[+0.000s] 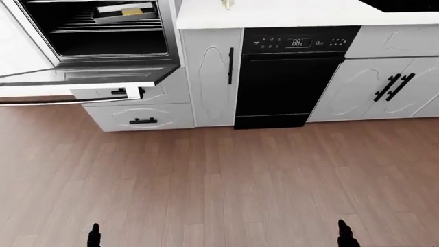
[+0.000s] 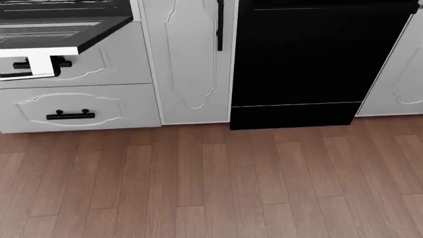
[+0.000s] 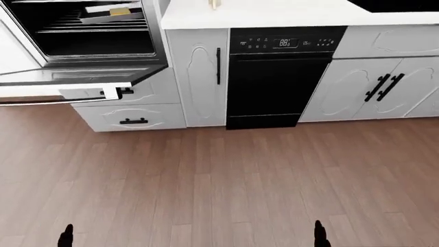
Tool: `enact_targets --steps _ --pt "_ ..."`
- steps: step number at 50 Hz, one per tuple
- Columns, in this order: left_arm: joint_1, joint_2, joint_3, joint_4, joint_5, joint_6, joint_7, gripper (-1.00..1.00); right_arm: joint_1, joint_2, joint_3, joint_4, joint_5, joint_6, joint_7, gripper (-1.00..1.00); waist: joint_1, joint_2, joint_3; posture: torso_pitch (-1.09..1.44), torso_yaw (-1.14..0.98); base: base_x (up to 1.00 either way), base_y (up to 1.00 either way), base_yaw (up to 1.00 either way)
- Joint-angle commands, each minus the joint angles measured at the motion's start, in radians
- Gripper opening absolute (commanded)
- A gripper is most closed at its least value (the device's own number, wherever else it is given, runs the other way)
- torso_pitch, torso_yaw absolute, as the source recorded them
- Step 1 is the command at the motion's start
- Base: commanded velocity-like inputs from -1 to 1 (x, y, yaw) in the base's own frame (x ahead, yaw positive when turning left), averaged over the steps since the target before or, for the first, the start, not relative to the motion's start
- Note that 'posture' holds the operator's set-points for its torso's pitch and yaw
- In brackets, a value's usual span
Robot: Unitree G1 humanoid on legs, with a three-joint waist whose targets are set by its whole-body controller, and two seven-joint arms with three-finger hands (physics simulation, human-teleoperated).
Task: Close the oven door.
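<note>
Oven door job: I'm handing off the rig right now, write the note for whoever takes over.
Left hand: only a dark tip shows at the bottom edge of the left-eye view, holding nothing visible; open or shut can't be told.
Right hand: the same, low at the bottom right.
Neither hand shows in the head view.
Oven door: hanging open, roughly level, at upper left, over the drawers. The oven cavity shows racks and a tray.
The black dishwasher stands to the right of it.
Done: nothing yet; the door is untouched.
Left: walk left toward the oven, get a hand under the door's edge, swing it up shut.
</note>
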Motion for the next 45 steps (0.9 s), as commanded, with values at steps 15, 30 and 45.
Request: enact_targets --steps 15,30,45 --pt "0.011 0.034 -0.008 -0.016 0.09 -0.029 0.154 1.0 0.018 -0.023 -0.022 -0.017 -0.032 -0.018 -0.041 1.0 0.005 0.001 -0.033 0.0 0.0 0.0 0.0 0.0" --pt "0.013 0.034 0.002 -0.016 0.102 -0.029 0.162 1.0 0.029 -0.019 -0.022 -0.017 -0.048 -0.009 -0.048 1.0 0.007 0.026 -0.044 0.0 0.0 0.0 0.07 0.0" --pt "0.011 0.034 0.002 -0.016 0.105 -0.03 0.164 1.0 0.031 -0.018 -0.024 -0.017 -0.052 -0.002 -0.043 1.0 0.005 -0.08 -0.04 0.0 0.0 0.0 0.19 0.0"
